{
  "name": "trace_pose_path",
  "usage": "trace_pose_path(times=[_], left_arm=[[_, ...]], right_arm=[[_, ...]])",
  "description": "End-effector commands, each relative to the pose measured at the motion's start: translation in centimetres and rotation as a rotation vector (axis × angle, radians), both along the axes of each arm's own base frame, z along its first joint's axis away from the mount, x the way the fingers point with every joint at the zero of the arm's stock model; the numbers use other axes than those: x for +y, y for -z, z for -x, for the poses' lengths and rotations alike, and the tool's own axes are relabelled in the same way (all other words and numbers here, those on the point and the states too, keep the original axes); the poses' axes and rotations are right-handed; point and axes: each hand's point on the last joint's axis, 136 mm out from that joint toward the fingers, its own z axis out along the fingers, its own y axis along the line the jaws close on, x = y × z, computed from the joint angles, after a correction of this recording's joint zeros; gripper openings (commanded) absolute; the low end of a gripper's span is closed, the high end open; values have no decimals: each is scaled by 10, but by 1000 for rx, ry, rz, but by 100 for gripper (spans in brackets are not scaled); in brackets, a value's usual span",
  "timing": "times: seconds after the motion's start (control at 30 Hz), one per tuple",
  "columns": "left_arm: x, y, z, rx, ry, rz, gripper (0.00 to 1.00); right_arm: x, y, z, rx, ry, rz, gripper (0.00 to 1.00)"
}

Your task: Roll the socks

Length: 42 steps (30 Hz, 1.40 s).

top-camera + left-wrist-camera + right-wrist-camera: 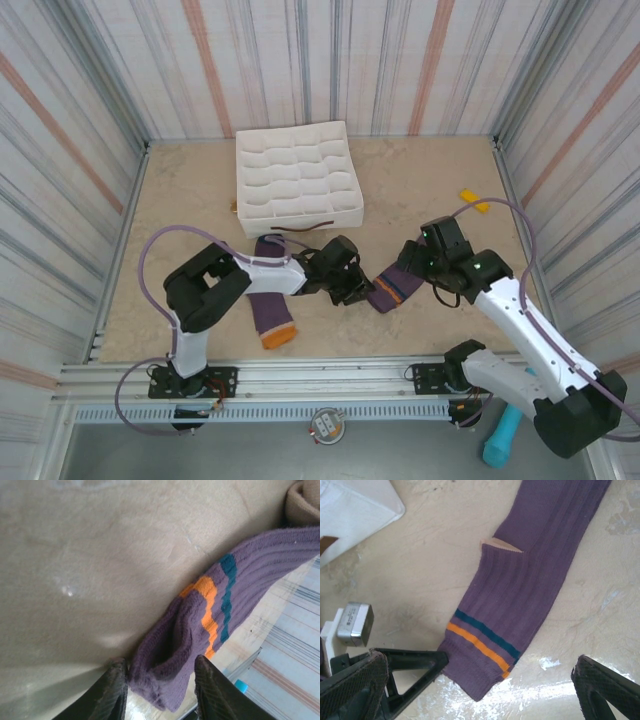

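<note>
Fabric judged soft, light and limp, best pinched at the cuff edge: first sock (270, 312) lies flat on the tabletop (430, 190) at lower centre, second sock (392, 287) just right of it, cuff straddled by the left tool (160, 662), grip unconfirmed, right tool (480, 680) wide open above.

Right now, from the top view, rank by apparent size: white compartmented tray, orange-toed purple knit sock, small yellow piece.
1. white compartmented tray, clearly largest.
2. orange-toed purple knit sock, partly under the left arm.
3. small yellow piece, smallest.
</note>
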Motion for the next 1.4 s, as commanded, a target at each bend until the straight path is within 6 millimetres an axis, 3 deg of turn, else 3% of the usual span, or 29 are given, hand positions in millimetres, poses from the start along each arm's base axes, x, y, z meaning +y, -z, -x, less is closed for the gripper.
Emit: trace_pose_path(times=[0.0,0.23,0.4,0.53,0.77,1.0,1.37], left_arm=[[1,11,-7,-8,-39,-48,35],[-1,6,-20,-26,-48,-34,15],[14,-8,-29,-48,-39,-50,0],[33,-20,-30,-48,-13,-73,0],[63,-22,-17,4,-8,-86,0],[71,-17,1,90,-23,-58,0],[81,-16,6,181,8,-51,0]], right_arm=[[-5,8,13,35,8,12,98],[12,14,20,21,-81,18,95],[31,17,22,-36,-202,81,90],[47,20,28,-74,-317,151,84],[79,27,39,-141,-489,230,71],[114,31,53,-255,-628,250,66],[154,82,67,-230,-771,359,58]])
